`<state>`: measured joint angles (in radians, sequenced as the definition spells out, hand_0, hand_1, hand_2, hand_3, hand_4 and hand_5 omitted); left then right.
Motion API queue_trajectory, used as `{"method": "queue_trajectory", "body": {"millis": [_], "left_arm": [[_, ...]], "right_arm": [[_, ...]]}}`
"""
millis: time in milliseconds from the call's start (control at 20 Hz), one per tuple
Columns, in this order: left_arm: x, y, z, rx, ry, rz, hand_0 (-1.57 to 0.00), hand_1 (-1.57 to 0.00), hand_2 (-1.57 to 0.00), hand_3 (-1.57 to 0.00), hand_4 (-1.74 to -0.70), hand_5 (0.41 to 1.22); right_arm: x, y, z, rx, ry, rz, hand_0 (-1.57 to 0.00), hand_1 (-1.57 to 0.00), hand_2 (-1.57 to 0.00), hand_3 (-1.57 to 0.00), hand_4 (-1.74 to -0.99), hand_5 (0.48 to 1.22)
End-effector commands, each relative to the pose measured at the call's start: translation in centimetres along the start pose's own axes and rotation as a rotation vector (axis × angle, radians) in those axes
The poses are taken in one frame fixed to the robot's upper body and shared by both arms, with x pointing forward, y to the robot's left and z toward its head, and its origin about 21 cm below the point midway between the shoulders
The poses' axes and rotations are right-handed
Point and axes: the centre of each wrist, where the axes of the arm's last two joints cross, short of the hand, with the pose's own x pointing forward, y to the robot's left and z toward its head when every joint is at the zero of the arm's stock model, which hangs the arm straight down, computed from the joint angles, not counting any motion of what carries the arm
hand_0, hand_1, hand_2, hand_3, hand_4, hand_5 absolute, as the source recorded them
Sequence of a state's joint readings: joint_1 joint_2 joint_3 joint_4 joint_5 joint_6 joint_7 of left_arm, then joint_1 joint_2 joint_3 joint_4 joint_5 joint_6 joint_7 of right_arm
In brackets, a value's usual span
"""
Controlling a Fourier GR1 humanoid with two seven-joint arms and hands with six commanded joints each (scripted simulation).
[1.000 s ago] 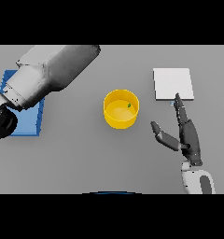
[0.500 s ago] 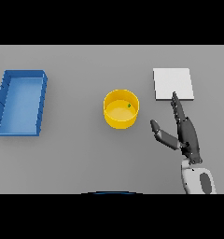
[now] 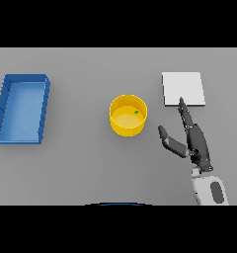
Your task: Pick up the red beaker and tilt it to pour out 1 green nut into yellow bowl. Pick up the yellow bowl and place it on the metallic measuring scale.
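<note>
The yellow bowl (image 3: 128, 115) stands at the middle of the table with one small green nut (image 3: 136, 112) inside it. To its right and farther back lies the flat pale measuring scale (image 3: 183, 89). My right hand (image 3: 194, 141) hovers to the right of the bowl and just in front of the scale, open, fingers straight and pointing toward the scale, thumb spread toward the bowl. It touches neither. No red beaker shows, and my left hand is out of view.
A blue rectangular tray (image 3: 22, 107) lies at the left side of the grey table (image 3: 86, 163).
My left arm, which hung over the blue tray a second ago, has withdrawn out of view. The right hand has stayed in much the same place.
</note>
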<state>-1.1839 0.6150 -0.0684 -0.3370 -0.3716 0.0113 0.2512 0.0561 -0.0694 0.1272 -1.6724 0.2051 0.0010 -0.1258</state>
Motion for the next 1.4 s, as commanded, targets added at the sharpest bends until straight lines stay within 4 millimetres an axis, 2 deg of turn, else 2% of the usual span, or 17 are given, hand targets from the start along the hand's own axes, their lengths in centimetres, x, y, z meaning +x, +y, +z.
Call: {"method": "queue_trajectory", "body": {"millis": [0,150,300,400,600,650,700,750,800,850,950,1100,1350], "left_arm": [[-1.3,-0.5,0.1,0.001,0.014,0.032,-1.57,-1.57,-1.57,-1.57,-1.74,1.221],[-4.7,-3.8,1.3,-0.013,0.056,0.104,-1.57,-1.57,-1.57,-1.57,-1.74,1.221],[-7.6,-5.9,3.2,-0.02,0.093,0.162,-1.57,-1.57,-1.57,-1.57,-1.74,1.221],[-8.8,-7.0,4.6,-0.032,0.097,0.188,-1.57,-1.57,-1.57,-1.57,-1.74,1.151],[-9.5,-7.7,6.6,-0.037,0.157,0.215,-1.57,-1.57,-1.57,-1.57,-1.74,0.925],[-9.1,-7.5,6.8,-0.039,0.181,0.222,-1.57,-1.57,-1.57,-1.57,-1.66,0.868],[-9.3,-7.4,7.1,-0.057,0.186,0.217,-1.57,-1.57,-1.53,-1.53,-1.52,0.818],[-9.4,-7.4,7.6,-0.106,0.142,0.198,-1.47,-1.34,-1.28,-1.32,-1.37,0.774],[-9.3,-7.0,8.1,-0.152,0.107,0.206,-1.17,-1.07,-1.02,-1.05,-1.23,0.737],[-9.6,-6.9,8.4,-0.197,0.094,0.227,-0.94,-0.86,-0.82,-0.84,-1.13,0.705],[-9.6,-6.2,8.2,-0.253,0.101,0.215,-0.6,-0.55,-0.52,-0.54,-0.98,0.664],[-9.8,-6.3,8.2,-0.28,0.126,0.111,-0.31,-0.28,-0.27,-0.28,-0.84,0.632],[-9.9,-7.2,8.4,-0.246,0.104,0.064,-0.1,-0.09,-0.09,-0.09,-0.78,0.631]], "right_arm": [[0.3,0.0,0.1,0.001,-0.017,-0.001,0.0,0.0,0.0,0.0,-1.129,0.659],[0.1,-0.1,0.3,0.008,-0.012,0.0,0.0,0.0,0.0,0.0,-1.141,0.673],[-0.3,-0.7,0.3,0.003,-0.018,0.018,0.0,0.0,0.0,0.0,-1.166,0.676],[-0.4,-0.7,0.6,0.006,-0.019,0.012,0.0,0.0,0.0,0.0,-1.174,0.676],[-0.3,-0.9,0.4,-0.002,-0.01,0.012,0.0,0.0,0.0,0.0,-1.157,0.671],[0.0,-0.8,0.1,-0.001,-0.011,0.0,0.0,0.0,0.0,0.0,-1.155,0.669],[-0.1,-0.5,0.4,0.004,-0.015,-0.008,0.0,0.0,0.0,0.0,-1.155,0.67],[-0.4,-0.8,0.5,0.007,-0.006,-0.002,0.0,0.0,0.0,0.0,-1.153,0.67],[-0.4,-0.8,0.5,0.008,-0.007,0.0,0.0,0.0,0.0,0.0,-1.151,0.67],[-0.6,-0.8,0.7,0.002,-0.006,0.005,0.0,0.0,0.0,0.0,-1.149,0.67],[-0.4,-0.4,0.6,0.004,-0.012,-0.01,0.0,0.0,0.0,0.0,-1.153,0.67],[-0.3,-0.2,0.7,0.003,-0.018,0.006,0.0,0.0,0.0,0.0,-1.155,0.67],[-0.2,-0.1,0.4,-0.014,-0.002,0.043,0.0,0.0,0.0,0.0,-1.154,0.657]]}}
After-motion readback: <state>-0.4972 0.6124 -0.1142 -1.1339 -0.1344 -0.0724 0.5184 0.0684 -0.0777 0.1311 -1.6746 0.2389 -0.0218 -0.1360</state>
